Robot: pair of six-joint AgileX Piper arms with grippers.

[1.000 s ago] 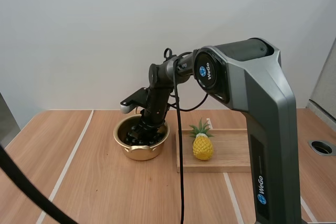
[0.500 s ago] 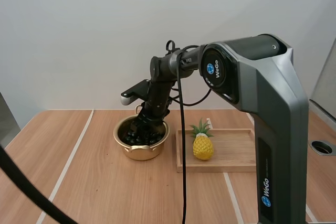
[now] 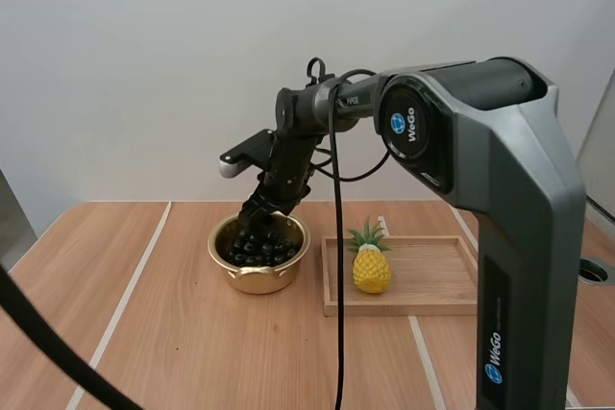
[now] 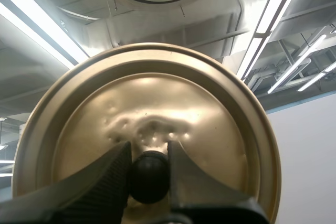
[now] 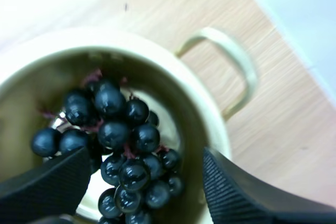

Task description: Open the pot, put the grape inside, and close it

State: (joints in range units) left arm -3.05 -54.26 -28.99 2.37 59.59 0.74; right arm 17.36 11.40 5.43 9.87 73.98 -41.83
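The gold pot (image 3: pixel 259 271) stands uncovered on the table left of the wooden tray, and the bunch of dark grapes (image 3: pixel 258 248) lies inside it. My right gripper (image 3: pixel 261 212) hangs just above the pot's rim, open, with nothing between its fingers. From the right wrist view the grapes (image 5: pixel 118 140) rest on the pot's bottom inside its pale wall (image 5: pixel 202 124), and the two ribbed fingers (image 5: pixel 239 192) stand wide apart over them. My left gripper (image 4: pixel 148 161) is shut on the black knob (image 4: pixel 149 178) of the gold lid (image 4: pixel 205 114), held up in the air.
A wooden tray (image 3: pixel 423 280) lies right of the pot with a small toy pineapple (image 3: pixel 370 261) standing at its left end. Bare wooden tabletop stretches left of and in front of the pot. A round hole (image 3: pixel 596 271) sits in the table at the far right.
My right gripper opened, let go of the grapes in the pot and rose from inside it to just above the rim. The left gripper still holds the lid.
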